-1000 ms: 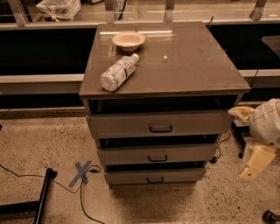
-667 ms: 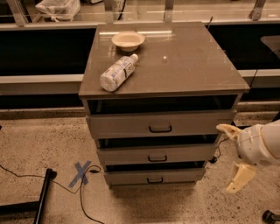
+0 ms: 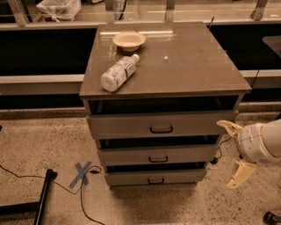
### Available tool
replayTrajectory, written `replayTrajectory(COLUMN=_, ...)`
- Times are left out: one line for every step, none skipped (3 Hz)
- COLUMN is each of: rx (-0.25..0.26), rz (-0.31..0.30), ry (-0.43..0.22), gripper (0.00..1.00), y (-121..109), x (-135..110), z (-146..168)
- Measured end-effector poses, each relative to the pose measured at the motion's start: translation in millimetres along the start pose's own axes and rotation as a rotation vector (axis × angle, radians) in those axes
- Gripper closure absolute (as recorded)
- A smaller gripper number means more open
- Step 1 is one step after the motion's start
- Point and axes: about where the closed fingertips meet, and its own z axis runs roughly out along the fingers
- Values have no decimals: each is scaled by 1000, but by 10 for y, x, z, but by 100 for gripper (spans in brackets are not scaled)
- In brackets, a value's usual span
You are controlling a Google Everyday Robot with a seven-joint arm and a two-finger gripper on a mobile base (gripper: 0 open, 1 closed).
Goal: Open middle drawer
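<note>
Two fingers (image 3: pixel 241 173) spread apart, our gripper (image 3: pixel 227 154) hangs just right of the cabinet (image 3: pixel 184 66), level with the middle drawer (image 3: pixel 127 156).

The floor (image 3: pixel 39 140) is pale with lots of little specks. A blue tape cross (image 3: pixel 81 174) is stuck on it, out past the front left corner of the worktop (image 3: pixel 189 66). A thin black cable (image 3: pixel 81 195) runs by the cross, and a black metal leg (image 3: pixel 42 200) lies close by. Behind the worktop's back edge runs a long pale ledge (image 3: pixel 39 80) with dark space below it. A white bag (image 3: pixel 59 8) sits beyond the back left corner. The end effector (image 3: pixel 225 154) hangs past the front right corner.
</note>
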Motion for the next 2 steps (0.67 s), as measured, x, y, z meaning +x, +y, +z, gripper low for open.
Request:
replayTrajectory(rx=-8, rz=3, ry=-15, gripper=0, y=44, x=62, z=351)
replayTrajectory(rx=-35, rz=-19, ry=-114, gripper=0, y=213, x=212, z=1146)
